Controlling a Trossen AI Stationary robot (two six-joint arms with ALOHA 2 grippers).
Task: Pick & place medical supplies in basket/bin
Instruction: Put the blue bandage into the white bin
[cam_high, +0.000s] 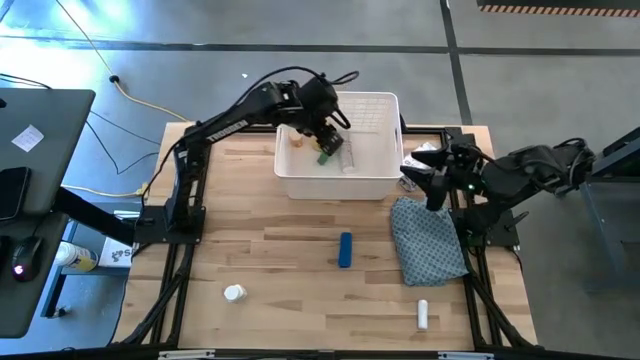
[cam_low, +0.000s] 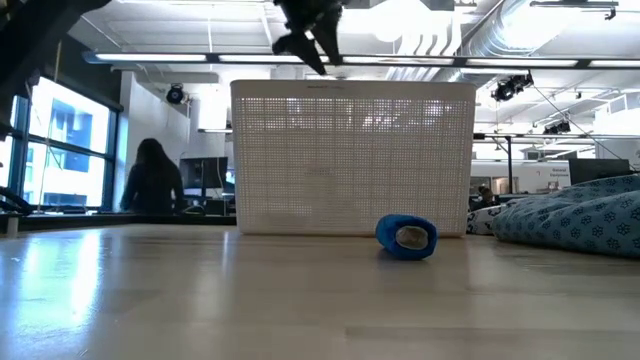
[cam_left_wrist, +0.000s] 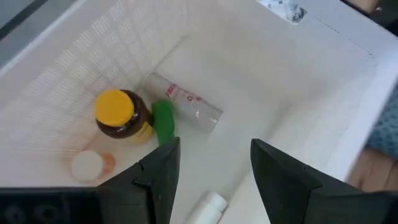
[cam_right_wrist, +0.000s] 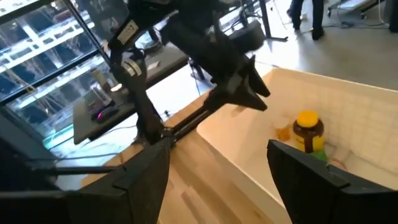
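Observation:
My left gripper (cam_high: 330, 135) hangs open above the white lattice bin (cam_high: 385, 105), also seen at the top of the low view (cam_low: 312, 45). Below its fingers (cam_left_wrist: 214, 149), on the bin's floor, lie an amber bottle with a yellow cap (cam_left_wrist: 121, 115), a green oblong piece (cam_left_wrist: 163, 121) beside it, a printed white tube (cam_left_wrist: 186, 104), a small orange bottle with a white cap (cam_left_wrist: 88, 165) and another white tube (cam_left_wrist: 208, 204). My right gripper (cam_high: 420, 180) waits open at the bin's right wall (cam_right_wrist: 217, 149), near a crinkly white packet (cam_high: 425, 155). A blue oblong piece (cam_high: 345, 250), a white pill bottle (cam_high: 234, 293) and a white tube (cam_high: 422, 315) lie on the table.
A blue-grey patterned cloth (cam_high: 428, 240) lies on the table's right side, in front of my right arm. The bin (cam_low: 350, 160) stands at the far middle. Bare wood spreads between the bin and the near edge. A person (cam_low: 150, 180) sits in the room beyond the table.

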